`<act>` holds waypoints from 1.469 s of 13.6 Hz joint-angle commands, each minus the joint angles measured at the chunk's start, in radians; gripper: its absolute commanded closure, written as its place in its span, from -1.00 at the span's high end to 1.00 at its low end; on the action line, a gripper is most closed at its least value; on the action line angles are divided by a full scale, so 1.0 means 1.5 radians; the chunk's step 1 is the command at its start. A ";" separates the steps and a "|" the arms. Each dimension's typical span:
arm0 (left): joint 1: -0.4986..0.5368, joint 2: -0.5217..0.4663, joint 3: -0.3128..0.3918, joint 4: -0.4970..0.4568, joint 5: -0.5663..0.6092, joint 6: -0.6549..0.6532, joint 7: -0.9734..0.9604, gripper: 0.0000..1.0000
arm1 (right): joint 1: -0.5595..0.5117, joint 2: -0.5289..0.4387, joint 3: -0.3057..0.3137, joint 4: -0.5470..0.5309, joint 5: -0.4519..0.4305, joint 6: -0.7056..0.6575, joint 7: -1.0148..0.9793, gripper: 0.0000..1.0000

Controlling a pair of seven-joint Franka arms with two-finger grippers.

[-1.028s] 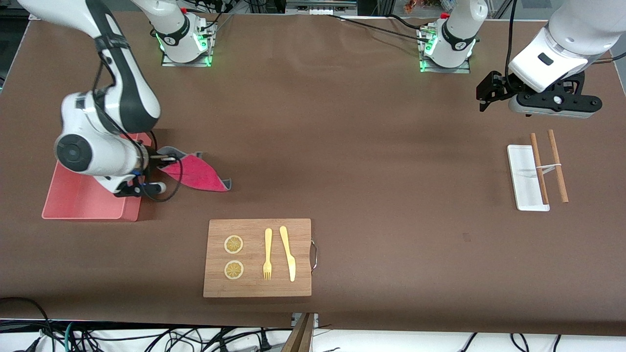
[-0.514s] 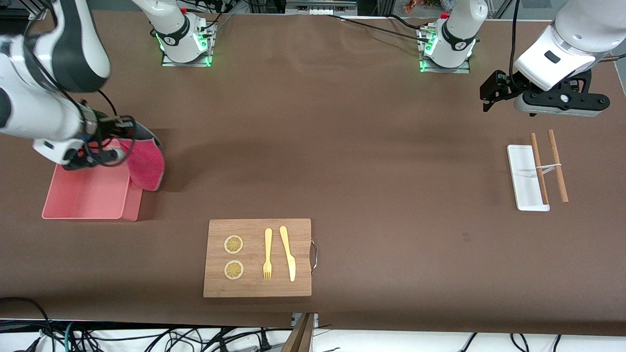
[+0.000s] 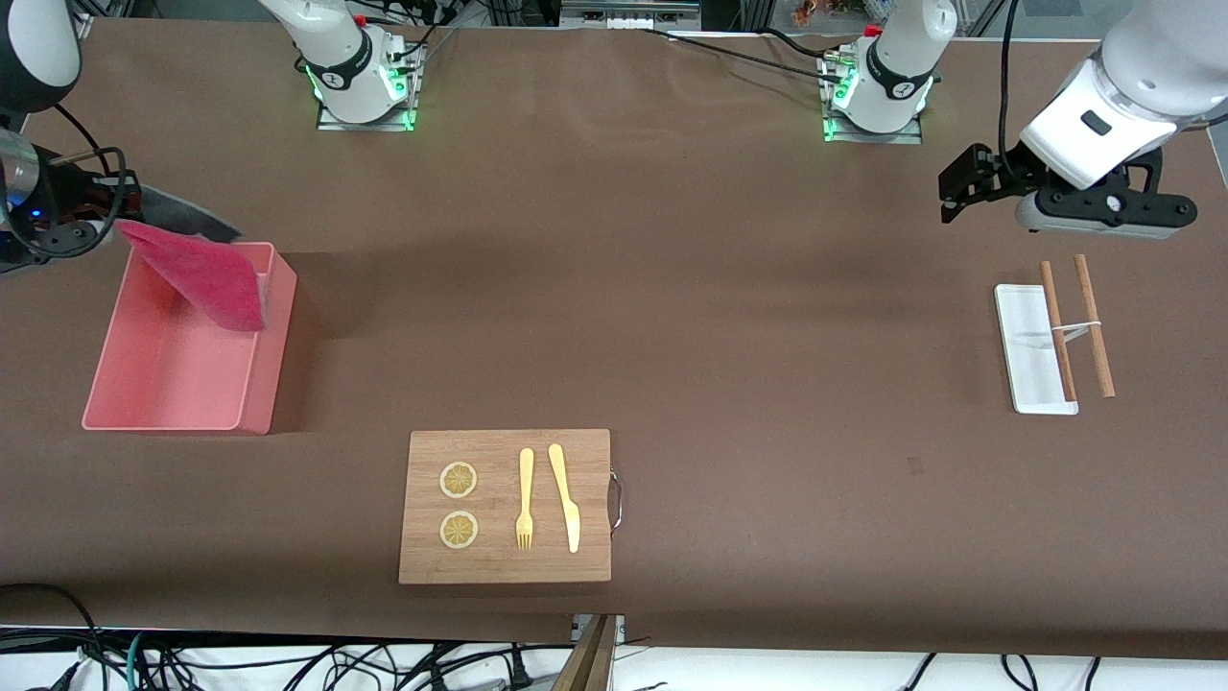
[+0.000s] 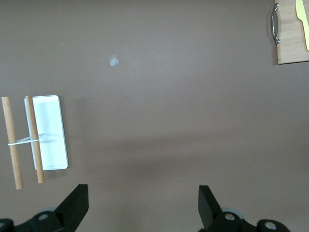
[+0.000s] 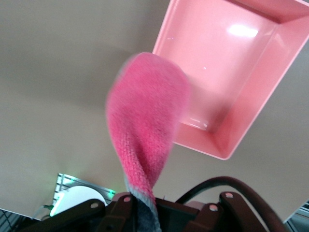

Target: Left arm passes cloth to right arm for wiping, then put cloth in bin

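Bin step now — right gripper [image 3: 115,223] clamped on the cloth [image 3: 201,274], which dangles over the bin [image 3: 144,415]. Next, I'd say: let go so it drops in. Left gripper [image 3: 959,187] waits, fingers apart, near the white tray [image 3: 1017,355].
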 commanded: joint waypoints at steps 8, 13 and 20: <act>0.003 0.026 -0.007 0.021 -0.043 0.034 -0.009 1.00 | -0.011 0.028 -0.011 -0.012 -0.034 0.070 -0.006 1.00; 0.005 0.035 -0.003 0.021 -0.046 0.056 -0.006 1.00 | -0.011 0.013 -0.012 0.000 -0.007 0.090 0.002 1.00; 0.003 0.043 -0.005 0.021 -0.048 0.058 -0.008 1.00 | -0.010 -0.057 0.042 0.050 0.074 0.010 0.195 1.00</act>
